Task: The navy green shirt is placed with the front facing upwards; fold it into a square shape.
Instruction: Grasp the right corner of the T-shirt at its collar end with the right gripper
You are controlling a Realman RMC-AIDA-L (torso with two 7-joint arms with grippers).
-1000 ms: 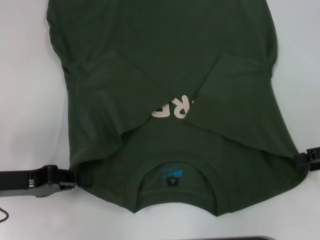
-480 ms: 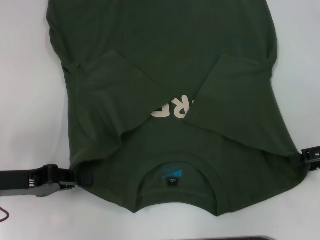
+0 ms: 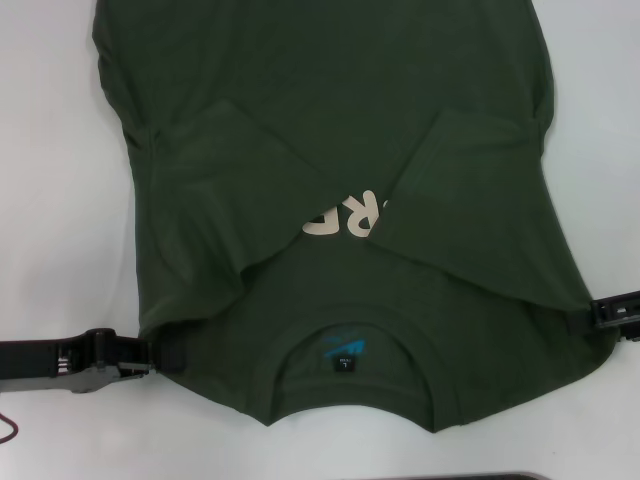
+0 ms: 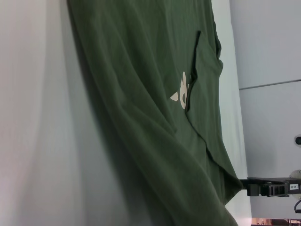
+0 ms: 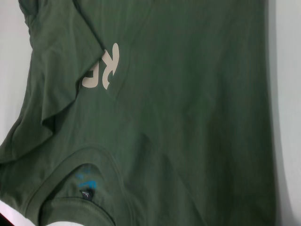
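Olive navy green shirt (image 3: 340, 150) flat on your table (image 3: 60, 200), sleeves folded in; left gripper (image 3: 150, 357) at 8 o'clock pinches shoulder, right gripper (image 3: 597, 315) at 4 o'clock is open.

The shirt (image 3: 330, 120) is soft matt cloth with a ribbed collar (image 3: 350, 400) and a flat, smooth cream print (image 3: 345, 218). The desk (image 3: 50, 150) looks smooth, white, faintly glossy. Both end effectors look like matt black plastic.

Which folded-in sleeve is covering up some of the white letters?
The sleeve on the robot's right side of the navy green shirt lies over the cream print. The left-side sleeve also covers part of the letters.
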